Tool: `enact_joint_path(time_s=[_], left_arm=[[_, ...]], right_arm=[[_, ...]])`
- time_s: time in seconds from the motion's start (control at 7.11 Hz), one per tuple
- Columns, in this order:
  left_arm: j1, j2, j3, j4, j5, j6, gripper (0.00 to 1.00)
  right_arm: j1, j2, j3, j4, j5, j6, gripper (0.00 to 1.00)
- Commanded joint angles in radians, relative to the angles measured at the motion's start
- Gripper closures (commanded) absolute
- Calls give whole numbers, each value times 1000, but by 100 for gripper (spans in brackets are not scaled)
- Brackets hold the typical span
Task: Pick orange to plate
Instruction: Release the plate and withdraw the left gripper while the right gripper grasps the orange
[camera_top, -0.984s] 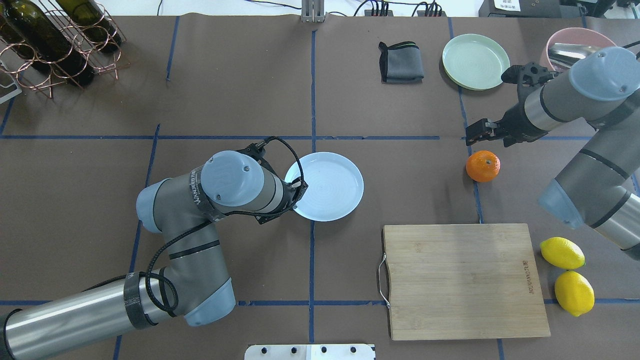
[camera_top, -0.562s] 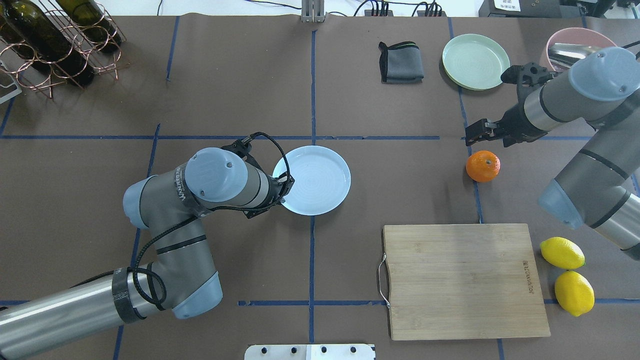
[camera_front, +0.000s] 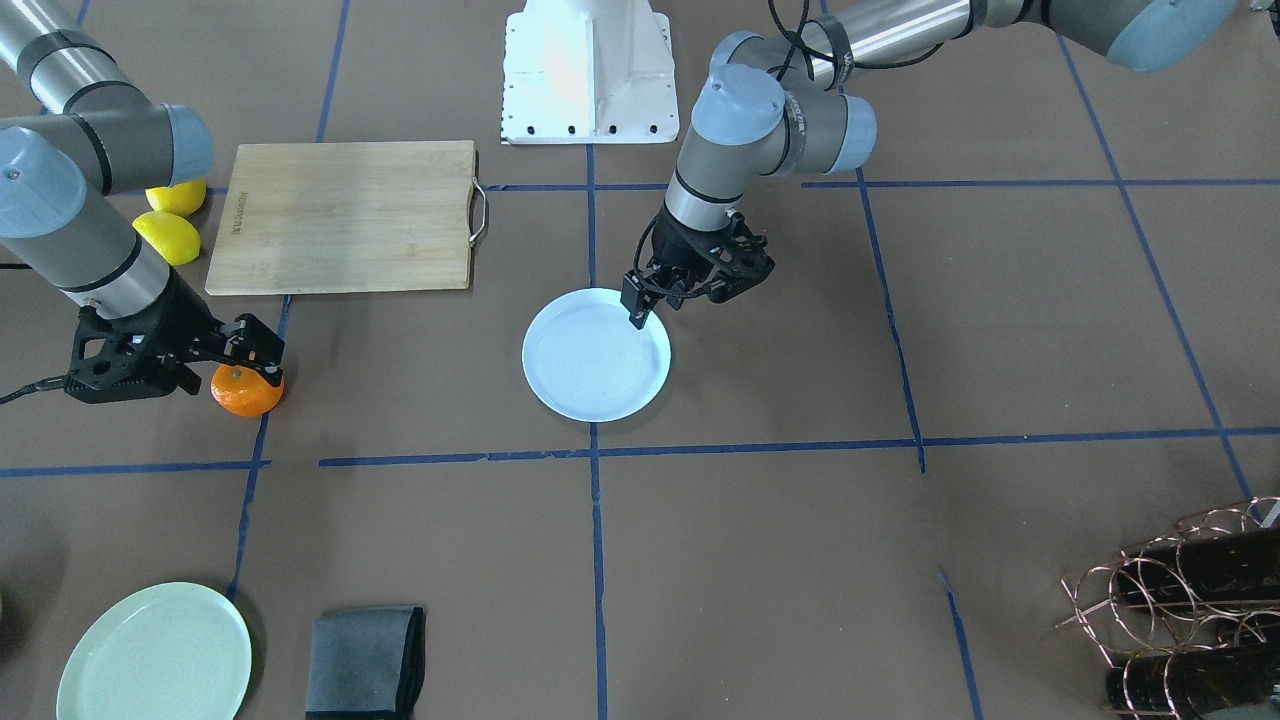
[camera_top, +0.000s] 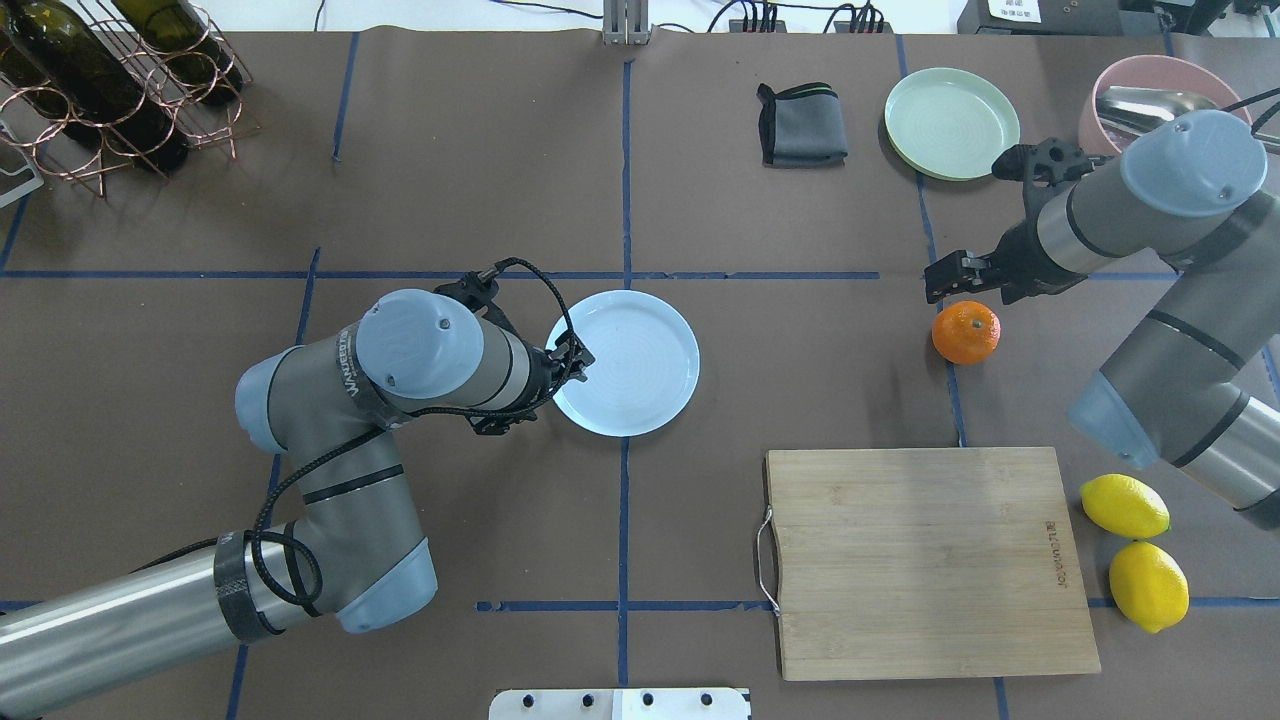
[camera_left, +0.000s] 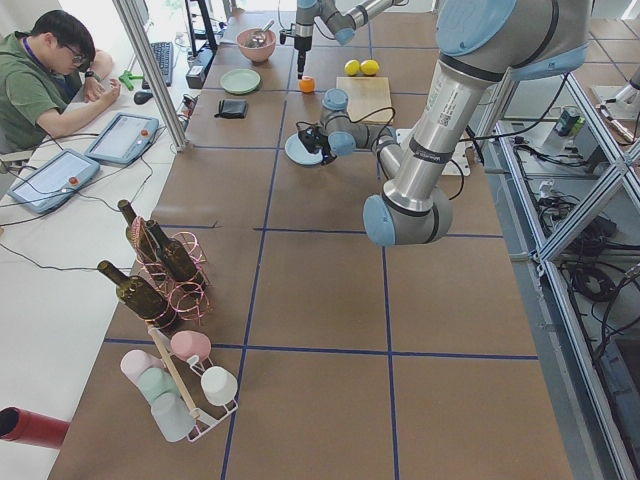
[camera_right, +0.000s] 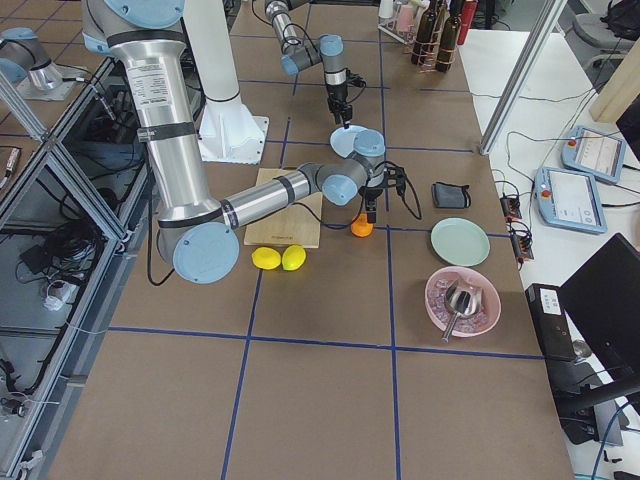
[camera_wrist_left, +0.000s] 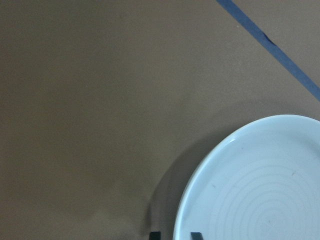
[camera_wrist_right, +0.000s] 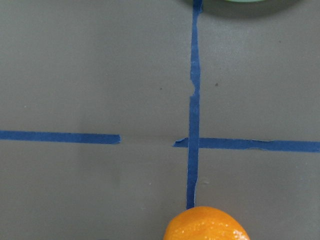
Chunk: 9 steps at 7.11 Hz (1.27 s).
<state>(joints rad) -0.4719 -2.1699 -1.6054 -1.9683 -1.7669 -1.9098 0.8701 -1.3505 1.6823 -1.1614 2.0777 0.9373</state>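
Note:
The orange (camera_top: 966, 332) rests on the brown table at the right, on a blue tape line; it also fills the bottom edge of the right wrist view (camera_wrist_right: 206, 225). My right gripper (camera_top: 958, 277) hovers just above and beyond the orange (camera_front: 245, 393), open, touching nothing. The pale bluish-white plate (camera_top: 640, 362) lies near the table's middle. My left gripper (camera_top: 578, 358) is opening at the plate's near-left rim; in the left wrist view its fingertips (camera_wrist_left: 155, 235) straddle the rim of the plate (camera_wrist_left: 260, 190).
A bamboo cutting board (camera_top: 930, 560) lies in front of the orange, with two lemons (camera_top: 1125, 505) to its right. A pale green plate (camera_top: 952, 122), a folded grey cloth (camera_top: 802, 125) and a pink bowl (camera_top: 1130, 100) sit at the far right. A wine rack (camera_top: 110, 80) occupies the far left corner.
My left gripper has dragged the plate to the left and slightly farther from the robot. The right gripper has shifted a little closer over the orange, which has not moved.

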Motion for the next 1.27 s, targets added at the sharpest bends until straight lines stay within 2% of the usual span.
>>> enact_joint_path(time_s=[0.0, 0.84, 0.98, 1.12], left_arm=[[-27, -1, -25, 5, -20, 20, 0], [-43, 4, -30, 6, -22, 22, 0], [-53, 4, -31, 8, -23, 22, 0], [-66, 4, -31, 8, -32, 25, 0]], right_arm=[[-43, -10, -7, -7, -57, -3, 0], [-63, -10, -55, -7, -64, -17, 0], [-62, -10, -53, -7, -59, -17, 26], [-62, -15, -52, -7, -54, -18, 80]])
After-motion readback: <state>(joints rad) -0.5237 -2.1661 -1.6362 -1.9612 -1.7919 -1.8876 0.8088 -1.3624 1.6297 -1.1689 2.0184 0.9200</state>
